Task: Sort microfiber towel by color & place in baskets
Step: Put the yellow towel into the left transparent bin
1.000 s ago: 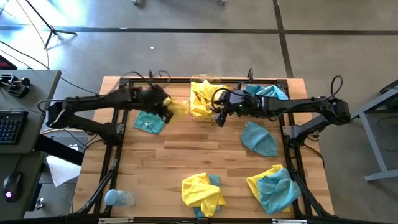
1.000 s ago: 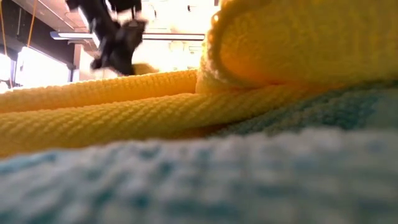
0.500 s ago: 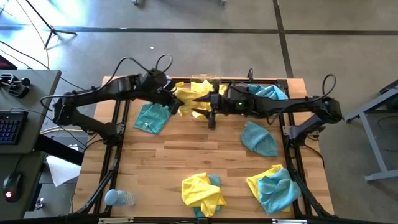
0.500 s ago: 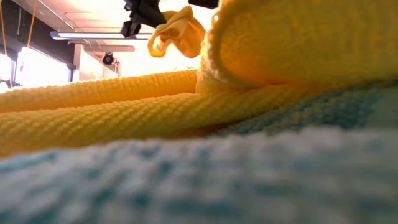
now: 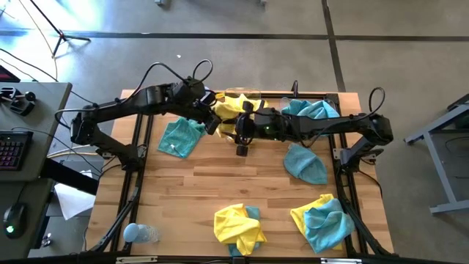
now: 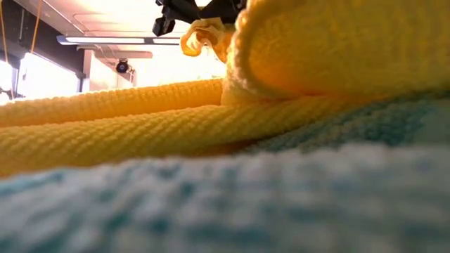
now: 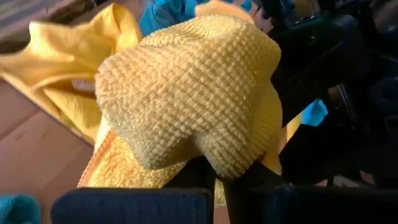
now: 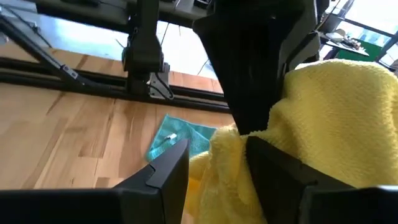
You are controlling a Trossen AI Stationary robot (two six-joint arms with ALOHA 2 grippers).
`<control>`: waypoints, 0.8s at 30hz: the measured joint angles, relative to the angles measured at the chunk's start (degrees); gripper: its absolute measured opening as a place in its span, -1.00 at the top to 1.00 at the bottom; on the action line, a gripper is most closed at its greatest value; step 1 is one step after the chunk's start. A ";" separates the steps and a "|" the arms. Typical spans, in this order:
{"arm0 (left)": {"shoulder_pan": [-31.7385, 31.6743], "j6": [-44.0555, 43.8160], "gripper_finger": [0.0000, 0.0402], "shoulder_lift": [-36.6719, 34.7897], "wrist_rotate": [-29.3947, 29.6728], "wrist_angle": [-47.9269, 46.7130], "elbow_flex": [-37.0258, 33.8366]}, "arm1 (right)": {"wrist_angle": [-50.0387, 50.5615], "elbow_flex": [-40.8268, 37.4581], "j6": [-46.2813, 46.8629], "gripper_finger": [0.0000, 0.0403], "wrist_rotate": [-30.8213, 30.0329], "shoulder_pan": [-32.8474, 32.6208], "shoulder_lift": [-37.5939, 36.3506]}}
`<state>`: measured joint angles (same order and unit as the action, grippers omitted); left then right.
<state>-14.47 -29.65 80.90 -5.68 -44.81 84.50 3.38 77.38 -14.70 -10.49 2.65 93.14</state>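
Sorting is judged to be in its early-to-middle stage; several cloths are still lying loose.

Left pincer (image 5: pixel 213 117) is sitting at 12 o'clock on the worktop (image 5: pixel 220 183), pressed together and pinching a yellow towel (image 5: pixel 227 104); the left wrist view is showing that towel (image 7: pixel 193 93) bunched right over the fingers. It is hanging at the near edge of the yellow basket (image 5: pixel 238 95), whose clear walls are barely readable under more yellow cloth already heaped there.

Right pincer (image 5: pixel 242 143) is reaching across from 3 o'clock to just beside the left one, jaws part-spread. In the right wrist view yellow cloth is lying between and against its fingers (image 8: pixel 168 171), but whether it is actually gripping is not clear.

Blue basket (image 5: pixel 311 110), at 1 o'clock, is holding teal cloth; its walls are hard to make out too.

Still left, as far as can be seen:
- teal towel (image 5: pixel 179 138) at 10 o'clock, just beside the left arm
- teal towel (image 5: pixel 304 163) at 3 o'clock
- mixed yellow-and-teal pile (image 5: pixel 238 224) at 6 o'clock
- second mixed pile (image 5: pixel 322 220) at 5 o'clock

The low view is mostly blocked by the near pile, so only a black gripper and the yellow cloth hanging from it are readable above it.
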 joint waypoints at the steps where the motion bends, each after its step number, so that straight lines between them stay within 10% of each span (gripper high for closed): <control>1: -0.12 -0.17 1.00 -0.04 0.01 -0.96 0.02 | 0.50 -0.03 -0.61 0.18 -0.16 -0.20 -0.22; 24: -3.68 -0.91 1.00 0.20 0.12 -4.89 -0.89 | 0.33 -0.20 -3.89 -0.55 -4.80 -0.53 -1.44</control>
<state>-18.15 -30.55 81.10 -5.56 -49.70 83.61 3.71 77.19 -18.59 -15.28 2.12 91.70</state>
